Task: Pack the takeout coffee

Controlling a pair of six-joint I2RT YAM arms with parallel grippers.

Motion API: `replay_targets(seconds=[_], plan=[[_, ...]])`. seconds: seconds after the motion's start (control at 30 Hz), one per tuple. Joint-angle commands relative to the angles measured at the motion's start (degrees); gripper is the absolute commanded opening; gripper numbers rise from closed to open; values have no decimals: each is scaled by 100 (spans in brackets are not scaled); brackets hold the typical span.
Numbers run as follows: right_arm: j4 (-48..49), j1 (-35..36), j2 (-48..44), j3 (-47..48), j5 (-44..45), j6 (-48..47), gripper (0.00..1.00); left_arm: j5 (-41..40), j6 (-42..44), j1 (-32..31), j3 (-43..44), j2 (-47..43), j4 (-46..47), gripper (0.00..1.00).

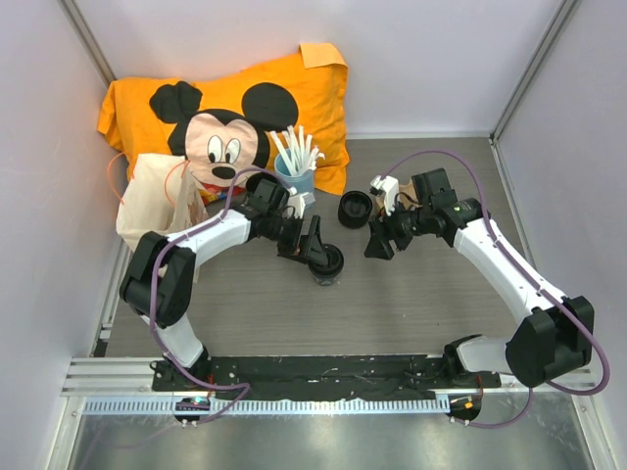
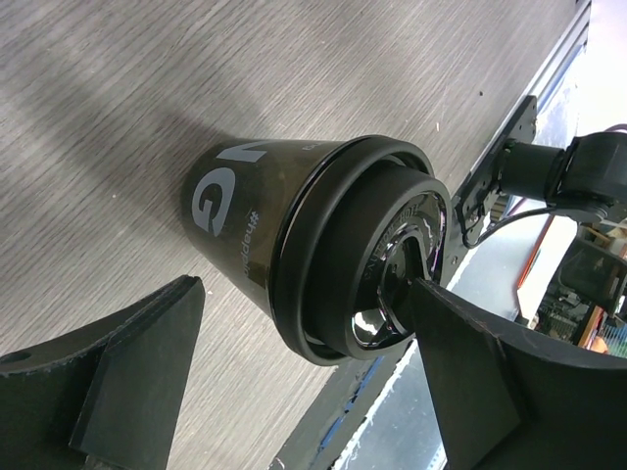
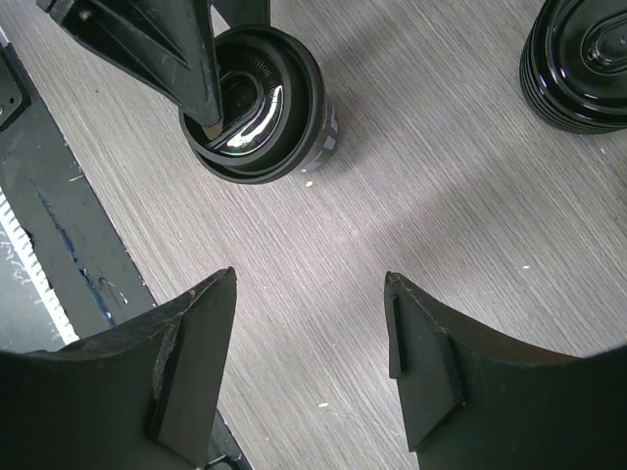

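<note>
The worktop is grey wood-grain, flat and matt. Plain white walls box it in at the far end and on both flanks. Behind both pincers, along the near edge, runs a black rail that carries the arm bases.

The widest free stretch lies between the pincers and that rail. There is more bare surface on the outer side of my right pincer. Its fingers stand apart with only worktop between them.

My left pincer is spread wide around the takeout coffee, which stands upright on the worktop. One finger lies against the top of the black ridged lid, and the other is clear of the dark body (a gap shows, so no clamp).

From the right pincer, the coffee is ahead and to one side, near but apart. A squat black ring piece sits ahead on the other side.

Just beyond the left pincer stands a blue cup of white sticks, close to the wrist. Past it an orange mouse-print cushion lies against the far wall. A cream cloth bag crowds the left arm's outer side.
</note>
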Motion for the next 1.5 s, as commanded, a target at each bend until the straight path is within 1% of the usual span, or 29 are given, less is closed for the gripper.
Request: replay_targets(seconds=[0.0,0.2,0.43,0.63,0.83,0.9,0.93,0.97,1.3,1.47], plan=[[210,-24,-197,-75,-143,55,67,-53,-1,-30,191,-26,112,91],[227,-24,-205,-66,-187,72,66,-124,16,-30,261,53,68,90],[236,-33,-223,-110,-196,64,66,-132,25,-30,314,106,86,91],[271,-24,-249,-163,-222,81,66,-212,69,-21,323,203,50,89],[271,-24,-320,-225,-293,72,64,-273,113,-21,306,247,50,81],[271,-33,-346,-251,-380,81,64,-265,122,-21,288,282,59,71],[297,-24,-355,-277,-424,81,64,-247,130,-21,262,291,76,59],[324,-24,-372,-295,-512,90,64,-238,131,-29,244,308,85,57],[544,-24,-293,-427,-749,239,64,-142,201,-21,244,580,94,58],[921,-24,-170,-576,-732,590,64,-247,227,-29,209,642,77,58]])
